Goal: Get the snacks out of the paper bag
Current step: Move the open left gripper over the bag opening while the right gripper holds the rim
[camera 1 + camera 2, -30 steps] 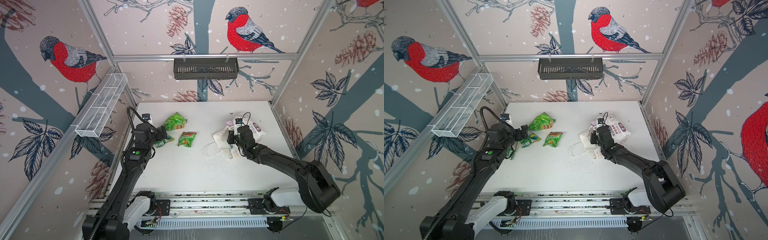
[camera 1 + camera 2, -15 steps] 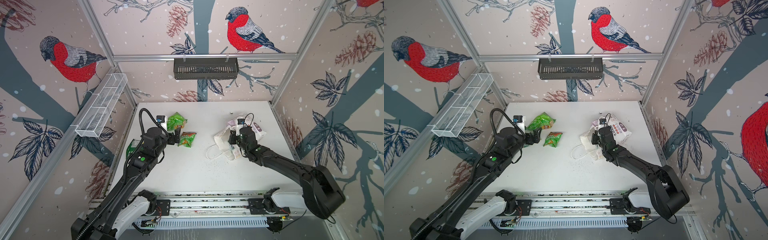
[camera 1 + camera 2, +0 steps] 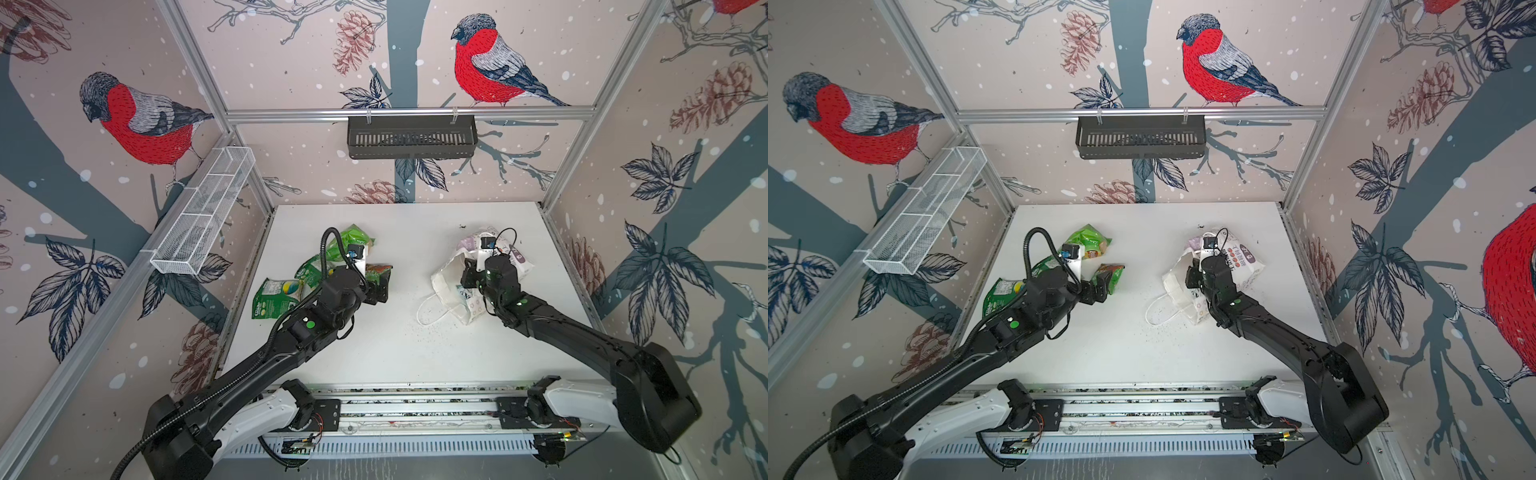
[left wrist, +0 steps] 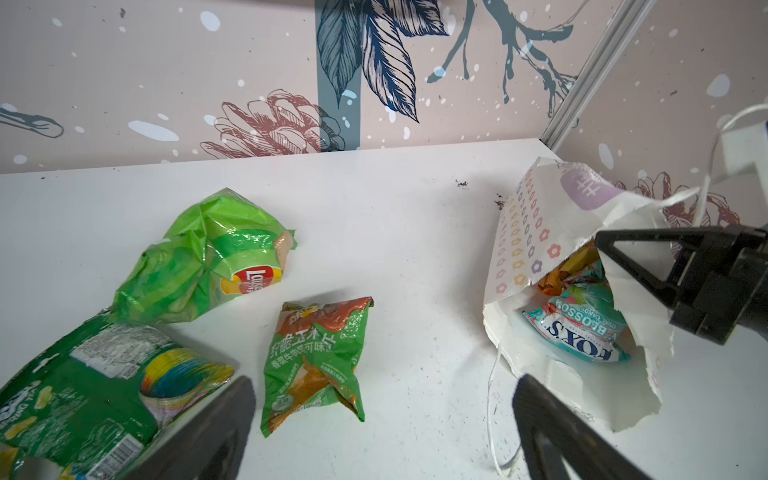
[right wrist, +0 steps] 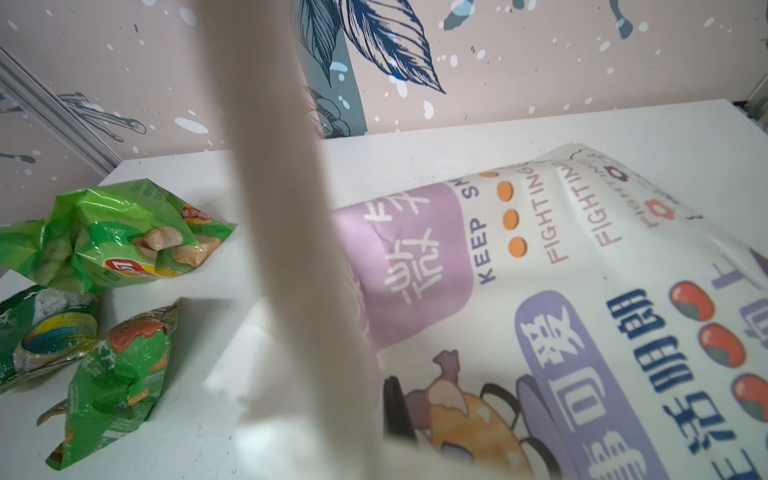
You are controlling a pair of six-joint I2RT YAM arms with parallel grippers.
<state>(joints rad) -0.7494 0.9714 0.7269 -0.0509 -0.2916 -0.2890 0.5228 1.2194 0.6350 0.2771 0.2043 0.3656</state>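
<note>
On the right half of the white table, tipped on its side with the mouth turned toward the middle: the paper bag, plain in both top views. Clamped tight on the upper lip of that mouth, holding the paper up off the table: the right gripper. Seen from the left wrist, its black fingers pressed together at the raised, ragged edge. Under that lip, inside the bag: a teal packet at the front and an orange packet deeper in, just below the closed fingertips; cannot tell whether touching. From the right wrist, the bag's printed face and a blurred white strip close to the lens, no fingers in view. Loose on the table in front of the bag: a white cord handle.

On the left half, out of the bag: a light green packet farthest back, a dark green packet nearest the left wall, a green-and-orange packet nearest the middle. Above the table beside that last one: the left gripper, spread wide, gripping nothing. Between its fingers, bare table. Green-and-orange packet just ahead of the gap, nearer one finger, no contact visible. Dark green packet just outside that same finger, partly hidden behind it. Bag mouth and its teal packet ahead of the open fingers, apart from them, bare table between.
</note>
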